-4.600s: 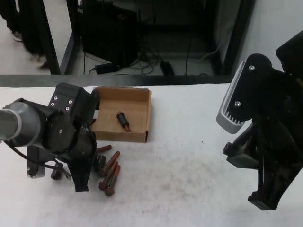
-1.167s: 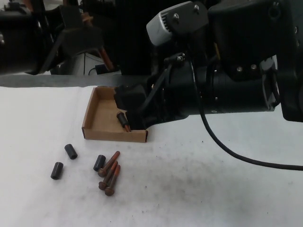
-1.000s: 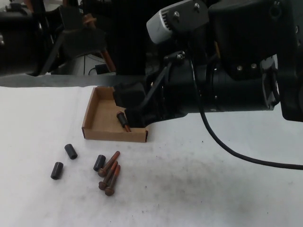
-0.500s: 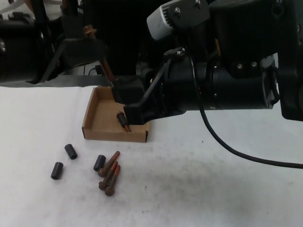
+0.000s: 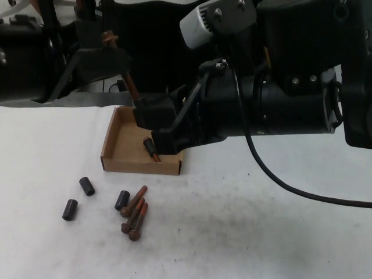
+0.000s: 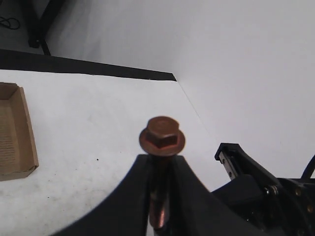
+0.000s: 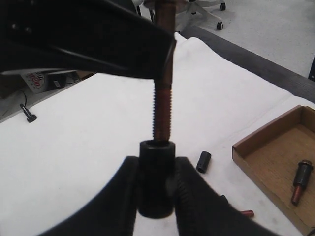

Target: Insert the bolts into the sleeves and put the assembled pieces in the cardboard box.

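Note:
My left gripper (image 6: pixel 160 196) is shut on a copper bolt (image 6: pixel 162 136), hex head towards its camera. My right gripper (image 7: pixel 156 187) is shut on a black sleeve (image 7: pixel 156 177), and the bolt's threaded end (image 7: pixel 161 108) meets the sleeve's top opening. Both are held high above the cardboard box (image 5: pixel 119 145), the bolt (image 5: pixel 131 84) slanting down to the right gripper (image 5: pixel 152 119). One assembled piece (image 5: pixel 152 146) lies in the box. On the bench in front of the box lie three loose sleeves (image 5: pixel 87 186) and three loose bolts (image 5: pixel 135 214).
The right arm's black body (image 5: pixel 273 87) spans the high view above the bench's right half. The bench's far dark edge (image 6: pixel 88 73) runs behind the box (image 6: pixel 15 132). White bench surface lies open to the right of the loose parts.
The left arm has risen from the bench since the oldest frame. Over the last second the right gripper with the sleeve shifted slightly left to the bolt's tip.

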